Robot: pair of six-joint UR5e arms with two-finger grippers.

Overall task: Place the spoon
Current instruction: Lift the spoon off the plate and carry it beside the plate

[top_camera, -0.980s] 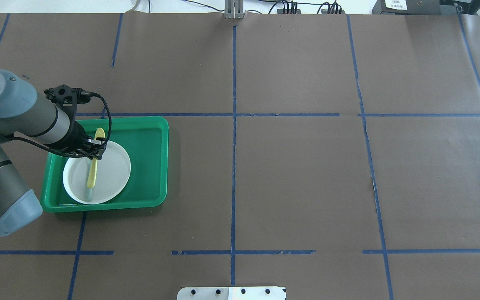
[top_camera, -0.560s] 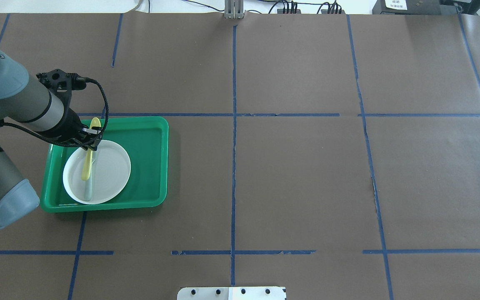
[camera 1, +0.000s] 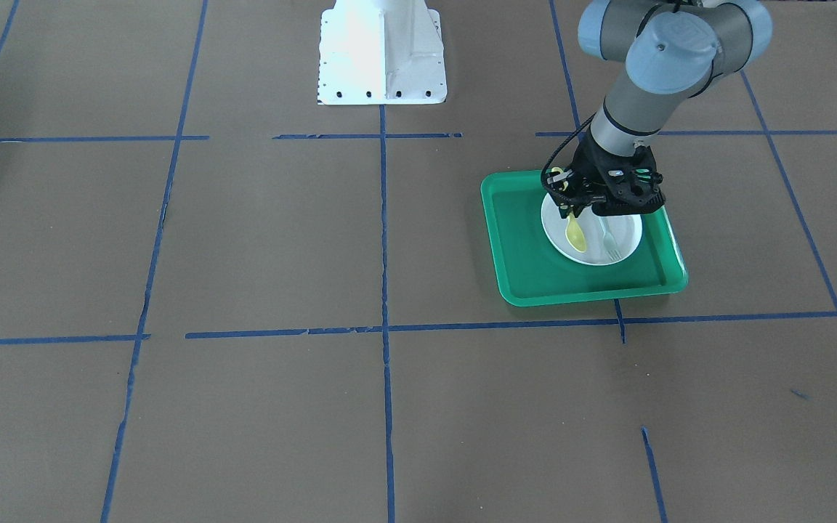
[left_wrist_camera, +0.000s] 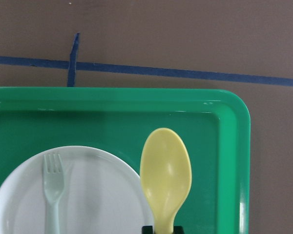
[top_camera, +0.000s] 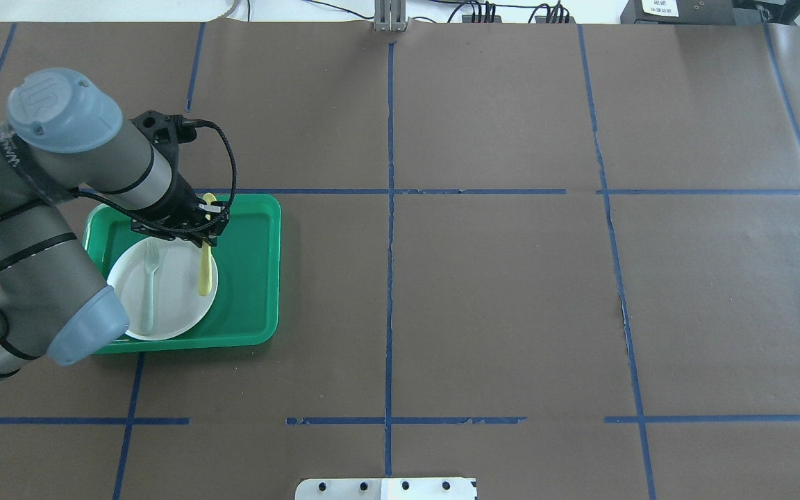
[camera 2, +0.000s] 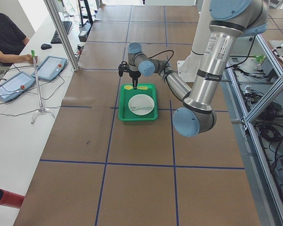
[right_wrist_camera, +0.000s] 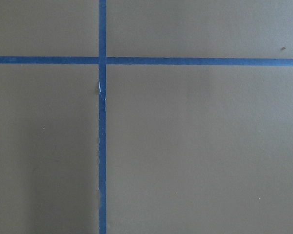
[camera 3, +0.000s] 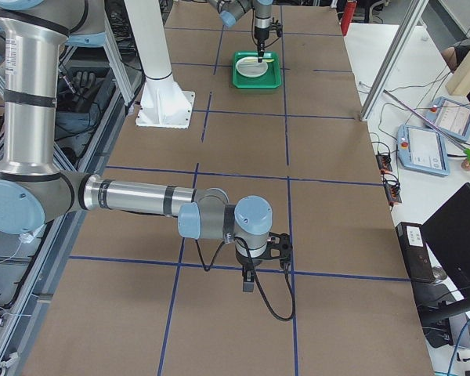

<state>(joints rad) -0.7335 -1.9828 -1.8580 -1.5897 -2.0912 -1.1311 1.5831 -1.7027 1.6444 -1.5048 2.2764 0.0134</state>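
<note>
My left gripper (top_camera: 205,235) is shut on the light-yellow spoon (top_camera: 204,274) nearly halfway along it from the bowl end. It holds the spoon level, just above the right rim of the white plate (top_camera: 171,292) in the green tray (top_camera: 254,264). The spoon's bowl (left_wrist_camera: 166,173) points away from me, over the tray floor, and its handle hangs over the plate. The front-facing view shows the same grip (camera 1: 580,212) and the spoon (camera 1: 575,234). My right gripper (camera 3: 249,280) shows only in the right side view, far from the tray; I cannot tell its state.
A pale grey-green fork (top_camera: 150,278) lies on the left half of the plate, tines pointing away from me. The tray sits just inside a blue tape line (top_camera: 344,191). The robot's base plate (camera 1: 382,51) stands at the table's near edge.
My left arm has swung to the right with the spoon, from over the fork to the plate's right rim. The fork now lies uncovered.
</note>
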